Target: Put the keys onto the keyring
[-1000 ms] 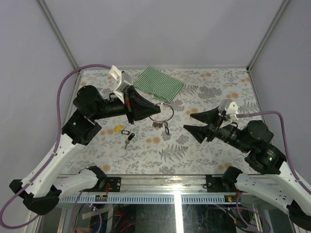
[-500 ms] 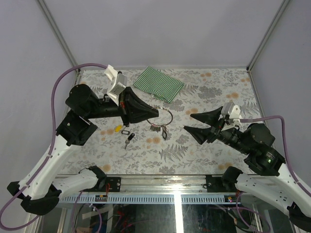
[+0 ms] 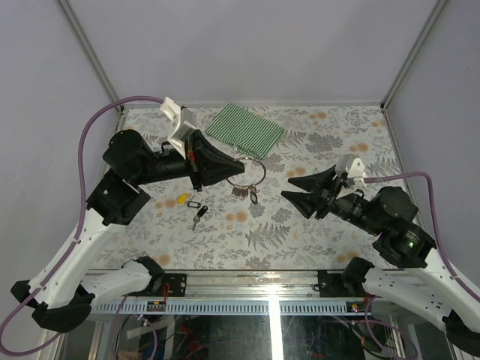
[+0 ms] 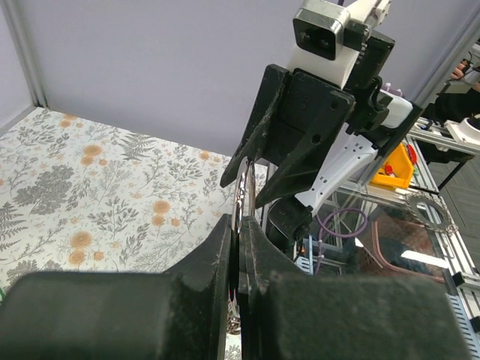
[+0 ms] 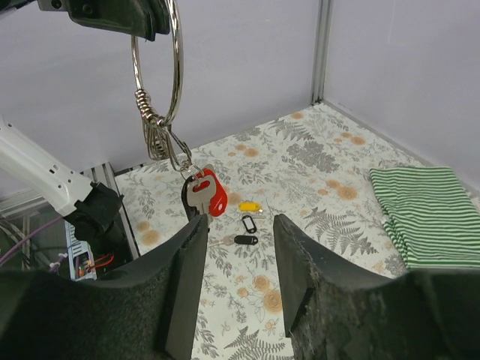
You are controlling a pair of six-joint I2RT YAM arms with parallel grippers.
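My left gripper (image 3: 238, 174) is shut on the keyring (image 3: 253, 171), a large silver ring held up off the table. Smaller rings, a key and a red tag (image 5: 215, 195) hang from the keyring (image 5: 156, 75). In the left wrist view the ring (image 4: 244, 193) sticks out between my closed fingers (image 4: 214, 247). My right gripper (image 3: 286, 187) is open and empty, just right of the hanging bunch. The yellow-tagged key (image 3: 180, 199) and the black-tagged keys (image 3: 199, 210) lie on the table left of the ring. They also show between my right jaws, the yellow one (image 5: 249, 204) above the black ones (image 5: 246, 240).
A green-and-white striped cloth (image 3: 246, 129) lies at the back of the floral table (image 3: 330, 135) and shows at the right of the right wrist view (image 5: 427, 214). Grey walls with metal posts close in the table on three sides.
My right gripper has barely moved, still close to the hanging keyring. My left arm has shifted slightly, with the ring still held.
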